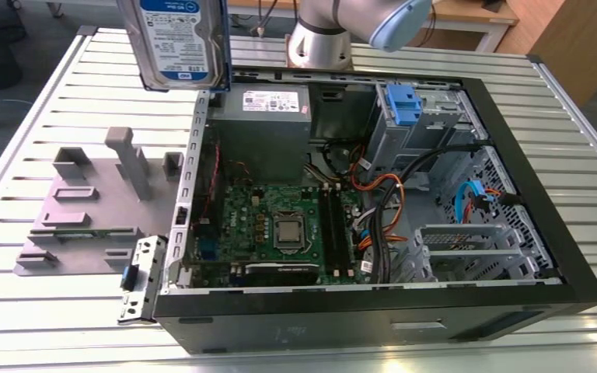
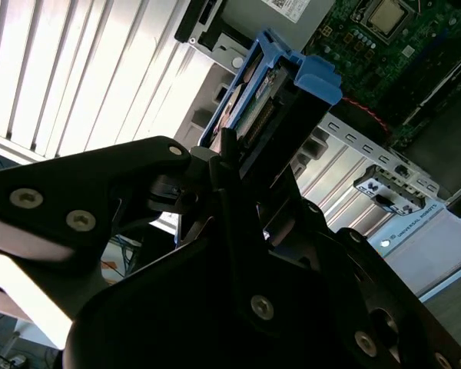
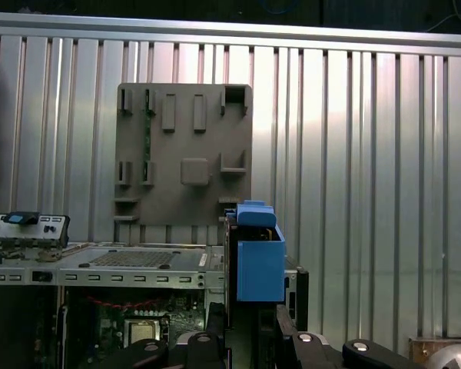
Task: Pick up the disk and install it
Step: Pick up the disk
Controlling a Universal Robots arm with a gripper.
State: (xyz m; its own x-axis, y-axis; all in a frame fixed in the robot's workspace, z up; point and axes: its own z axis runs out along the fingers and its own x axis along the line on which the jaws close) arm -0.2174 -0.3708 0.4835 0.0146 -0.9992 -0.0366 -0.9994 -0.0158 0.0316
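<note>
**1 disk clamped in the hand, clear of the table**

Hand: the black fingers are closed on the 2 flat faces of the disk in the second wrist view. The grip is at the end with the blue tab. The tab points outward, with the power supply and motherboard beyond it.

Disk position, exterior view: it is at the top of the frame, upright, with the blue-and-white label facing the camera. It is off the table, over the far corner of the open computer case on the exterior view's left. A blue carrier edge runs along 1 side.

First wrist view: the disk's blue end hangs at the case's side wall, with slatted table behind it.

Case: it lies on its side, open.
- The power supply is in the far corner, nearest the disk.
- The motherboard is nearer the camera.
- 1 bare blue clip sits in the drive bay, to the exterior view's right of the power supply.

A grey fixture plate lies on the table beside the case, on the exterior view's left. The arm base stands behind the case.
</note>
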